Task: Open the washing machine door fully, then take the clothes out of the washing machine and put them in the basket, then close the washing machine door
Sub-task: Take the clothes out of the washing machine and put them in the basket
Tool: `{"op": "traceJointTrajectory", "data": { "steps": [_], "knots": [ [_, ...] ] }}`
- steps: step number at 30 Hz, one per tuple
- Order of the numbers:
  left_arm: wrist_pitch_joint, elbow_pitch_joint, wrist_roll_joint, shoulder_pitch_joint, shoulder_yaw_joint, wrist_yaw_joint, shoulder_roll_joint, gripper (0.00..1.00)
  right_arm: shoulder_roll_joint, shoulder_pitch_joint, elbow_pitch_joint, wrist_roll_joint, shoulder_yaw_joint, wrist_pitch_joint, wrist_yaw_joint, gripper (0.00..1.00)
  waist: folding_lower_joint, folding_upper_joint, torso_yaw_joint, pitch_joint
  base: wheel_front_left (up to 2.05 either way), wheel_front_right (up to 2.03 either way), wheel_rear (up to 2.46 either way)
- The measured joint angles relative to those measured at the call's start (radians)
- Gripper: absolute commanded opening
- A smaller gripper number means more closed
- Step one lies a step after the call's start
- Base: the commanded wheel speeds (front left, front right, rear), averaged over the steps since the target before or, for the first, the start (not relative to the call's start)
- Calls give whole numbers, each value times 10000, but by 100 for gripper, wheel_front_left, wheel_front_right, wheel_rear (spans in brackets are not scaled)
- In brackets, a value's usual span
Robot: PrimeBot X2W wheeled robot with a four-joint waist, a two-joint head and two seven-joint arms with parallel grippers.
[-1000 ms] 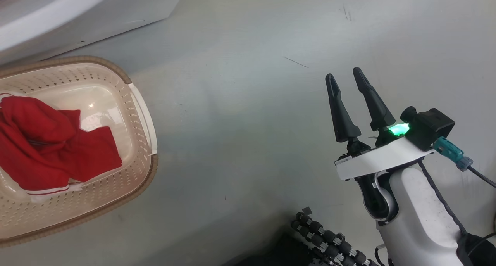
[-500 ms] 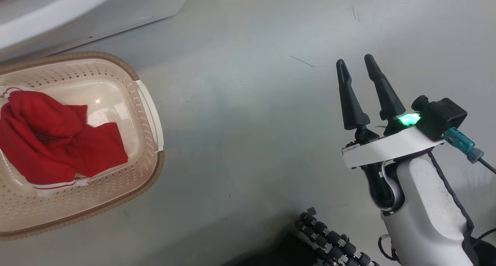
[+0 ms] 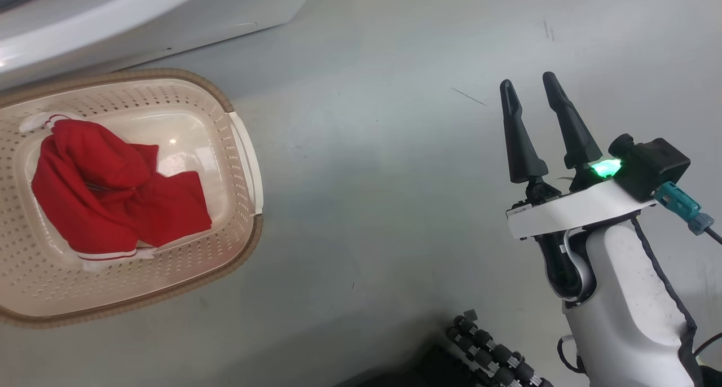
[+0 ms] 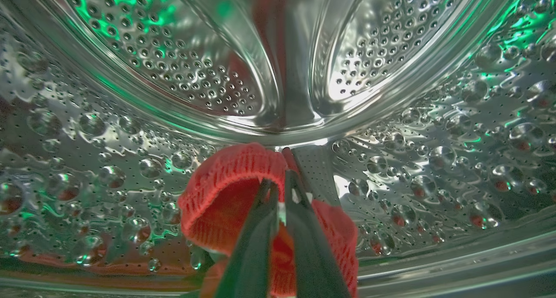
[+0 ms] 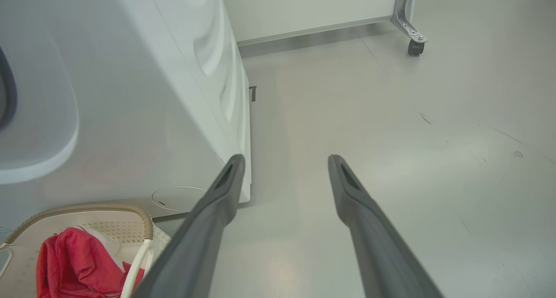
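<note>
Inside the drum (image 4: 173, 72) of the washing machine (image 3: 113, 20), a fold of red cloth (image 4: 226, 193) lies on the drum's lower wall. It is a ribbed knit, bent into a soft arch. The left gripper (image 4: 278, 180) is clenched on its edge: the two dark fingers meet with the fabric pinched between their tips, and more red bunches under them. The drum is polished steel, dimpled and pierced with small holes, with a smooth raised paddle running up its back; green and red reflections play over the metal.

A second red garment (image 3: 113, 195) with white trim lies crumpled in the basket (image 3: 225, 150), towards its left half, with part of the glossy bottom bare beside it. The basket is cream plastic, perforated all round, a rounded rectangle with a brown woven-look rim and a white handle on its right side. It stands on the floor (image 3: 366, 178) just beside the washer's white front.

The right gripper (image 3: 528, 79) hangs well apart from the basket, over bare grey floor, its long tapered fingers spread wide and touching nothing. A green light (image 3: 604, 167) glows at its wrist. A black segmented piece (image 3: 491, 353) lies below it. Past the washer's corner, the right wrist view shows a white panel (image 5: 304, 7) on a metal bracket with a caster (image 5: 415, 47).
</note>
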Motion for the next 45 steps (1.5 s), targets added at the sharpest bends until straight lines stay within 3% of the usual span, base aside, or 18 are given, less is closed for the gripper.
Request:
{"op": "traceJointTrajectory", "data": {
  "steps": [14,26,45],
  "knots": [
    [-2888,-1256,36,1958,-19,13,-869,0,-6,23,94,-552,-512,-2,0,100,-1,0,475,-569,0,0,0],
    [-5030,-2132,295,4742,-355,159,-1778,0,-46,453,163,-980,-1034,-2,0,100,-1,0,1005,-1511,0,0,0],
    [-6631,-3323,497,7938,-625,322,-2861,0,-215,1523,278,-1432,-1427,-2,0,100,-1,0,1775,-3284,0,0,0]
  ]
}}
